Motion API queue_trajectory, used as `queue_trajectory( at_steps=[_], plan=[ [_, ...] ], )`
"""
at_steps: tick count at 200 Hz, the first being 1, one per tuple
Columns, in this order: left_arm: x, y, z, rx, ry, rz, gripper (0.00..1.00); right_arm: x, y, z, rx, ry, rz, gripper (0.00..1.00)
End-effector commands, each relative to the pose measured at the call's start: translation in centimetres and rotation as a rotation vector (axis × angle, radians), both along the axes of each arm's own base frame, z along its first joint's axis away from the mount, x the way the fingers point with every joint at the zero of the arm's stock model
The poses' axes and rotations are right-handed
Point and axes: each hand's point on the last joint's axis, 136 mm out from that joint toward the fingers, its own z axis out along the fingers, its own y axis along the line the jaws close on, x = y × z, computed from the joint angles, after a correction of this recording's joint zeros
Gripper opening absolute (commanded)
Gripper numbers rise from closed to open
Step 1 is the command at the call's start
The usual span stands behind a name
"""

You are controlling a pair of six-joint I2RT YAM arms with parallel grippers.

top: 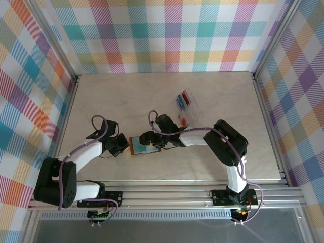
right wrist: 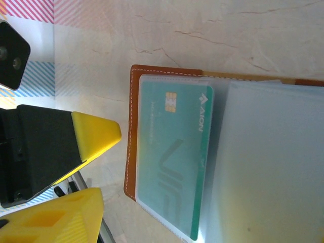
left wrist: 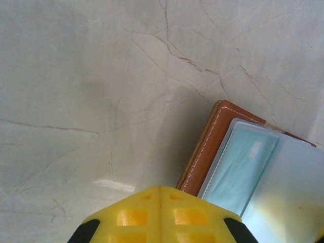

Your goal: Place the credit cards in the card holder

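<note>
The brown card holder [top: 135,147] lies open on the table between my two grippers, clear pockets up. A teal-green credit card [right wrist: 172,157] sits inside its left clear pocket, also visible as the teal card [left wrist: 242,167]. My left gripper [left wrist: 161,190] is shut with nothing in it, its yellow tip just beside the holder's stitched brown edge [left wrist: 210,147]. My right gripper [right wrist: 109,164] is open and empty, its yellow fingers [right wrist: 96,134] spread over the holder. From above, the left gripper [top: 124,145] is at the holder's left and the right gripper [top: 148,138] at its top.
A clear plastic tray [top: 192,98] stands behind the right arm, with red cards [top: 183,118] and a blue card [top: 179,103] in it. Aluminium rails and checked walls border the marble tabletop [top: 126,96].
</note>
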Motion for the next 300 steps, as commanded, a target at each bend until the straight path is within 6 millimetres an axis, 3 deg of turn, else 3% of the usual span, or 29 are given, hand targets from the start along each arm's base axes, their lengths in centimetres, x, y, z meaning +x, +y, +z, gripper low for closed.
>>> queue_trajectory(
  at_steps=[1,61,108,160,242,281,300],
  plan=[
    [0.8,-0.4,-0.1,-0.016,-0.032,-0.019,0.01,0.2,-0.5,0.9,-0.026,-0.035,0.011,0.63],
    [1.4,-1.9,-1.0,-0.009,-0.021,-0.048,0.0,0.2,-0.1,2.0,-0.068,-0.09,0.027,0.62],
    [1.1,-2.1,-2.1,-0.002,0.005,-0.046,0.0,-0.1,1.4,3.1,-0.026,-0.104,0.074,0.59],
    [1.2,-2.2,-2.0,-0.006,0.013,-0.045,0.0,0.0,2.9,1.6,-0.001,-0.056,0.106,0.61],
    [1.8,-1.8,0.7,-0.117,-0.015,-0.02,0.11,-0.9,3.1,-0.4,0.008,-0.015,0.145,0.75],
    [1.9,-1.0,3.4,-0.136,-0.053,0.008,0.14,-1.0,2.5,-1.1,-0.018,-0.017,0.134,0.78],
    [2.2,-1.6,4.2,-0.174,-0.069,-0.001,0.16,-1.0,2.6,-1.1,-0.014,-0.018,0.138,0.8]
  ],
)
